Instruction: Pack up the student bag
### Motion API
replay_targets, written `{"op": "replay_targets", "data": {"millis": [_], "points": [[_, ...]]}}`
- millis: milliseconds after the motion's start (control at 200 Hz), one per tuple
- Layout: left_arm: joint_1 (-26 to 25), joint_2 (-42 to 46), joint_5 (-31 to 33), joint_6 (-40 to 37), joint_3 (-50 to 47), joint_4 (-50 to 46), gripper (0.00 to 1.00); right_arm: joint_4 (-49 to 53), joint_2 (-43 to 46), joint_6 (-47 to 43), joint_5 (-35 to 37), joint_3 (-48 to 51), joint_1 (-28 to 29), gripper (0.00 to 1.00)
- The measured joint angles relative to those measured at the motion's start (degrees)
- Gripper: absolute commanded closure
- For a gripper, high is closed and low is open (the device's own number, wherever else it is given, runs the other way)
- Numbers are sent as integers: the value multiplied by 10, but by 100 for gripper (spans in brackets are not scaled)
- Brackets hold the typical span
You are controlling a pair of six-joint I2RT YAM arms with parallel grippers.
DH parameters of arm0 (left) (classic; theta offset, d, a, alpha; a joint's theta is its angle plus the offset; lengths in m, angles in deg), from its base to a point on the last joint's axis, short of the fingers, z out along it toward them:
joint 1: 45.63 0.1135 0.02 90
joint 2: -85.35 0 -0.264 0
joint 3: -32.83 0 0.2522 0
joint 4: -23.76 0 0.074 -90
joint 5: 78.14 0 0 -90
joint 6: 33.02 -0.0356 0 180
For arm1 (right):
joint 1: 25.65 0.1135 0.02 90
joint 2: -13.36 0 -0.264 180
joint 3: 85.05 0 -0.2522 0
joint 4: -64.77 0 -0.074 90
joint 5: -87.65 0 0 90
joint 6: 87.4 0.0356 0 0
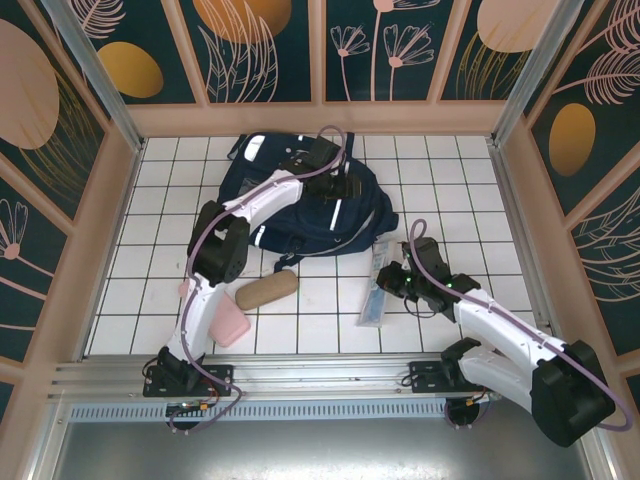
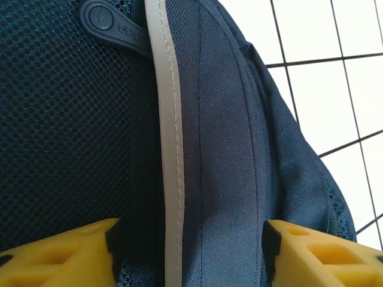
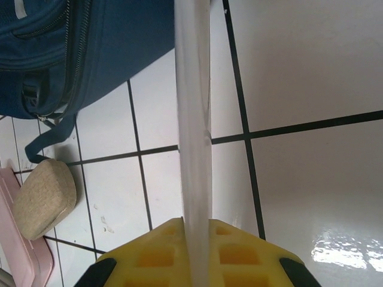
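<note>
The left end effector (image 2: 188, 251) hangs right over the student bag (image 1: 345, 225), its yellow fingers (image 2: 66, 254) spread well apart. They straddle a white stripe (image 2: 170, 149) in the navy cloth without pinching it. A dark zip pull (image 2: 111, 24) lies on the bag just beyond the fingers.

The bag itself lies flat on the white-tiled counter (image 1: 450, 190), on the far side from the two arm bases.

The right end effector (image 3: 196, 230) sits off the bag's near right corner, clamped tight on a clear plastic pouch (image 3: 192, 119). The pouch looks like a pencil case, and the wrist camera sees it edge-on.

A tan glasses case (image 1: 267, 289) rests just off the bag's near edge. A pink case (image 1: 228, 322) lies farther out on the same side. Neither is being touched.

To my eye this is the loading step. One item is in hand and the bag is being readied to take it, though I can see no open mouth in the bag from here.

The next move calls for an opening. The left fingers would need to close on the zip pull or a fold of cloth and draw it back. The pouch could then be carried across and slid in lengthwise. The pouch is thin and slippery, so it could twist in the grip.
</note>
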Motion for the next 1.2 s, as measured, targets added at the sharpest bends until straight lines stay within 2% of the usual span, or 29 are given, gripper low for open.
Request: {"op": "replay_targets", "data": {"millis": [130, 265, 370, 485, 596, 966, 1201], "points": [[1, -7, -20, 3, 1, 6, 49, 2, 0, -2, 0, 4, 0, 100], [8, -10, -70, 21, -22, 46, 65, -2, -10, -2, 0, 9, -1, 100], [8, -20, -94, 26, -24, 64, 69, -4, -21, -2, 0, 11, -1, 100], [10, -31, -102, 24, -15, 61, 78, -9, -23, -2, 0, 11, -1, 100], [11, -34, -103, 19, -10, 58, 100, -9, -21, -2, 2, 11, -1, 100], [11, -28, -109, -17, 12, 17, 100, 52, 61, 0, 76, -38, -15, 100], [14, 13, -116, -40, 79, -78, 100, 54, 63, -2, 92, -87, -89, 100]]}}
